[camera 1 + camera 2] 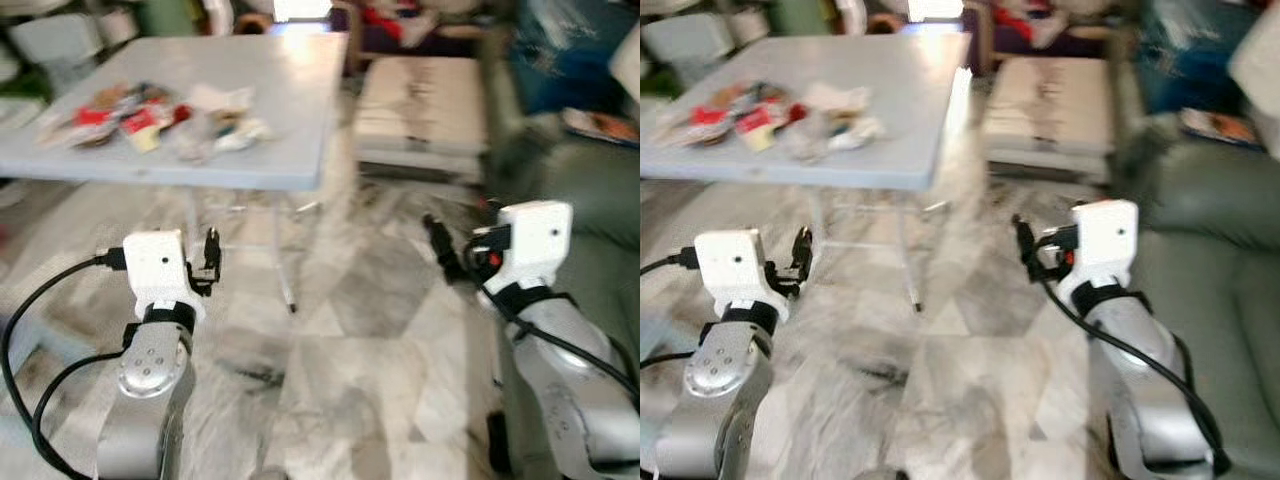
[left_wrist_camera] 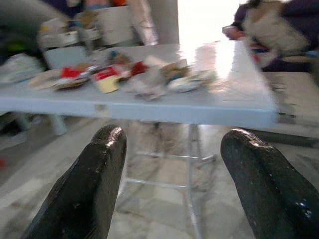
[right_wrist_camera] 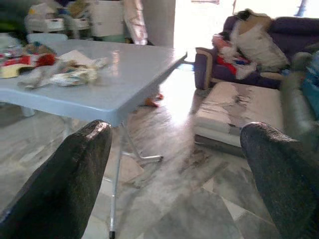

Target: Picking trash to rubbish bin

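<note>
I see pile of crumpled wrappers far left on pale blue folding table. I hold left gripper and right gripper low, near me, fingers spread wide, empty, ready to grab trash.

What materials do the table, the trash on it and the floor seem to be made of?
Table: probably plastic top, pale and glossy with glare, on thin metal legs.
Trash: apparently crumpled plastic wrappers, some red and shiny; blurred.
Floor: seemingly polished marble or tile, grey veining and joint lines.

A marbled grey floor is seen in the foreground. A pale low bench (cushioned, it seems) is placed at the far right, with a green sofa nearer and a purple sofa farther.
</note>
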{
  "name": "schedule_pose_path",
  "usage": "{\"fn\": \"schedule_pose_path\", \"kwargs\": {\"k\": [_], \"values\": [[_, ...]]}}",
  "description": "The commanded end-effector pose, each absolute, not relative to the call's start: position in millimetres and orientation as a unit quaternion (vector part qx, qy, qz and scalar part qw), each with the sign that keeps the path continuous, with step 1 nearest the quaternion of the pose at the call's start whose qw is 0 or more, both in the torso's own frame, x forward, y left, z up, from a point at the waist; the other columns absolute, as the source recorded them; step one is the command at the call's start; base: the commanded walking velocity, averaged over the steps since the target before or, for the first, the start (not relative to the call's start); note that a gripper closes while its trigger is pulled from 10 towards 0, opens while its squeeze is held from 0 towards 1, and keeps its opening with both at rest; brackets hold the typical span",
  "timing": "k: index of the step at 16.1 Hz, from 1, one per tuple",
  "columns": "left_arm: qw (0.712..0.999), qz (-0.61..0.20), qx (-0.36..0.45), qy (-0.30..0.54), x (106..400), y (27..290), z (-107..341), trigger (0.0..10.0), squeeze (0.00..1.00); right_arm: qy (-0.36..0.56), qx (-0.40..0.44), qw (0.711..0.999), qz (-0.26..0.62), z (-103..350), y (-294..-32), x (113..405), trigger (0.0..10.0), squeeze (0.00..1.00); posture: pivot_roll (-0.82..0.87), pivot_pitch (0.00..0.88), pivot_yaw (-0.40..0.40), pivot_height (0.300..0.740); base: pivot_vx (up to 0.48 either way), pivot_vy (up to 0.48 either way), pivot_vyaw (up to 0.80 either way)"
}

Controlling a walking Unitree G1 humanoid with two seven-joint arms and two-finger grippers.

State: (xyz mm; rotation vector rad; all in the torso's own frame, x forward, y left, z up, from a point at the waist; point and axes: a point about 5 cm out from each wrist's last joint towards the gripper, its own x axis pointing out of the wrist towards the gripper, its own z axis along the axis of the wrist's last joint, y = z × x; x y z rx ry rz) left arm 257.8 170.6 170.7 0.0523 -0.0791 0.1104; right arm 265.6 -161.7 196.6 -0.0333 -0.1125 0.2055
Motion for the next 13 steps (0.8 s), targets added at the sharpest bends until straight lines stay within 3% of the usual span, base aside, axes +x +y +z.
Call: {"fn": "schedule_pose_path", "kwargs": {"k": [1, 13], "values": [[0.997, 0.065, 0.027, -0.035, 255.7, 175.9, 169.0, 10.0, 0.00, -0.069, -0.007, 0.991, 0.118, 202.7, -155.2, 263.7, 10.0, 0.00, 0.00, 0.097, -0.019, 0.740, 0.000, 0.000, 0.00], [0.997, 0.080, 0.004, -0.014, 261.5, 182.2, 165.1, 10.0, 0.00, -0.073, 0.002, 0.990, 0.122, 207.1, -155.2, 265.5, 10.0, 0.00, -0.01, 0.102, -0.026, 0.740, 0.000, 0.000, 0.00]]}}
